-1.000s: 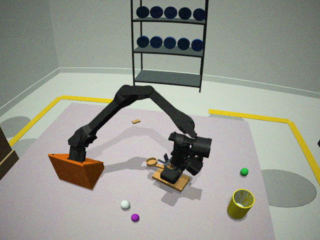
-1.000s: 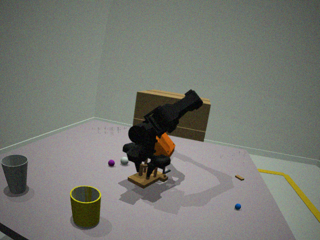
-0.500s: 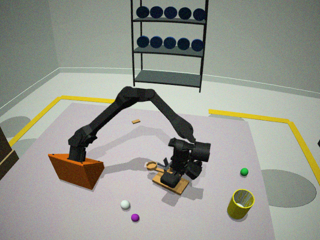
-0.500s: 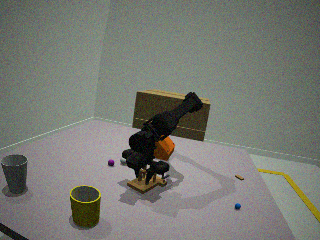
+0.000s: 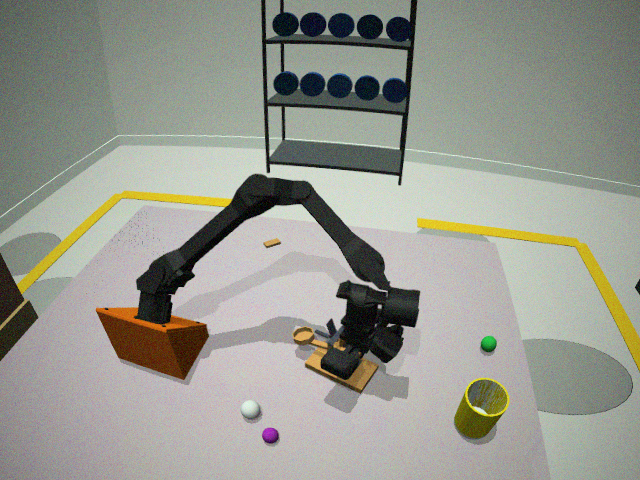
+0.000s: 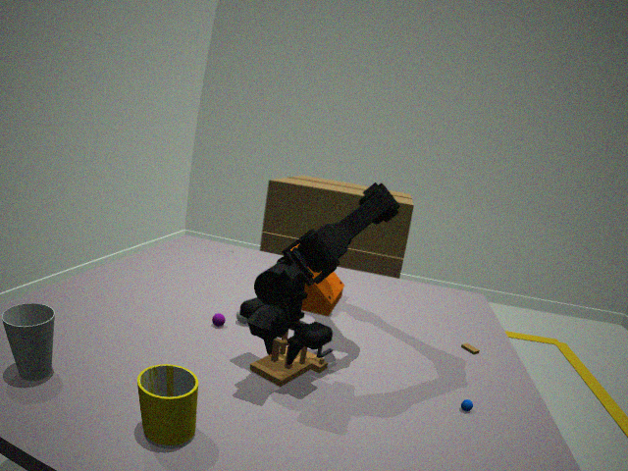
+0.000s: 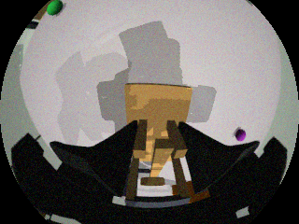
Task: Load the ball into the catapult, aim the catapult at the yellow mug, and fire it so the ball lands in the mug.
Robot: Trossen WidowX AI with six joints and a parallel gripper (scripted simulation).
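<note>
Beneath the wrist camera, the pincer [image 5: 345, 356] [image 6: 280, 354] [image 7: 159, 125] grasps the wooden catapult [image 5: 366, 373] [image 6: 280, 374] [image 7: 159, 100] by its upright posts, the base down on the bench [image 5: 155, 439] [image 6: 405, 436] [image 7: 234, 56]. It looks light and stiff, so the whole frame should swing round with the wrist; the thin throwing arm is likely the fragile part — the posts or base edge are the safer hold. Beside the orange arm base [image 5: 139, 343] [image 6: 324, 296], the round cup [image 5: 303, 334] at that arm's end shows no ball. Smooth balls, white [image 5: 250, 409], purple [image 5: 270, 435] [image 6: 218, 319] [image 7: 240, 134], green [image 5: 488, 343] [image 7: 54, 7] and blue [image 6: 466, 404], lie apart; they would probably roll if nudged. Farther out stands the yellow mug [image 5: 467, 419] [image 6: 168, 418], upright — something pale shows inside from above. A grey tumbler [image 6: 31, 349] stands beyond, its bottom hidden.
</note>
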